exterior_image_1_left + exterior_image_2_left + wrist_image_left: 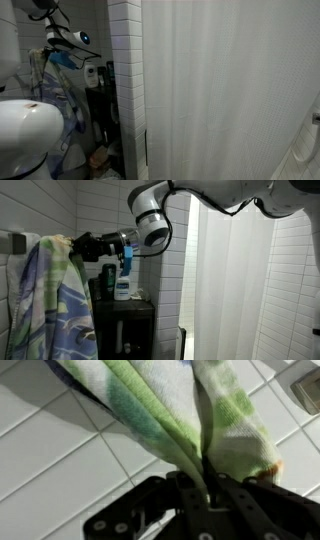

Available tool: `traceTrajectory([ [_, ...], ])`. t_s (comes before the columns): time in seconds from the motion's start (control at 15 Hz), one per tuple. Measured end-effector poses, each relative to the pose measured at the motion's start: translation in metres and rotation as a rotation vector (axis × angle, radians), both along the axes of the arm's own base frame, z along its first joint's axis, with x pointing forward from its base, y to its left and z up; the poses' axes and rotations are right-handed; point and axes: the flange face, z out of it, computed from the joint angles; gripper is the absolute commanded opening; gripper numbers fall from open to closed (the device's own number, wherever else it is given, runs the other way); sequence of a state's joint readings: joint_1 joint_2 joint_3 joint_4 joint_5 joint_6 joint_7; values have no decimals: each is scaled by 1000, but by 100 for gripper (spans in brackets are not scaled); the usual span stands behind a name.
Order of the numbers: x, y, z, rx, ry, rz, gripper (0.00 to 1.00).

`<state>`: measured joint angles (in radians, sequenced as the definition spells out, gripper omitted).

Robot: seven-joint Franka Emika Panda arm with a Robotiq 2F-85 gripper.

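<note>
A towel with green, blue and white patches (50,300) hangs against the white tiled wall at the left of an exterior view; it also shows in an exterior view (52,90). My gripper (82,247) is at the towel's top edge. In the wrist view the black jaws (205,482) are shut on a fold of the towel (160,410), which runs up from between them over the tiles.
A dark cabinet (128,330) stands next to the towel with a white and blue bottle (123,280) on top. A white shower curtain (250,290) hangs beside it. A white tiled column (125,80) and a white round object (28,135) show nearby.
</note>
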<state>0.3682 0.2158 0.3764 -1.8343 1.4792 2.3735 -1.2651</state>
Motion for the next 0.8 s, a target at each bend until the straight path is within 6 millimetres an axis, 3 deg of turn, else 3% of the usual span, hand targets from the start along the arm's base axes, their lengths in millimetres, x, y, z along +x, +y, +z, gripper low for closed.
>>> traceTrajectory([
  [0.53, -1, 4, -9, -7, 52, -7, 4],
  [0.6, -1, 3, -9, -7, 53, -8, 39],
  [0.8, -1, 2, -12, -16, 61, -9, 51],
])
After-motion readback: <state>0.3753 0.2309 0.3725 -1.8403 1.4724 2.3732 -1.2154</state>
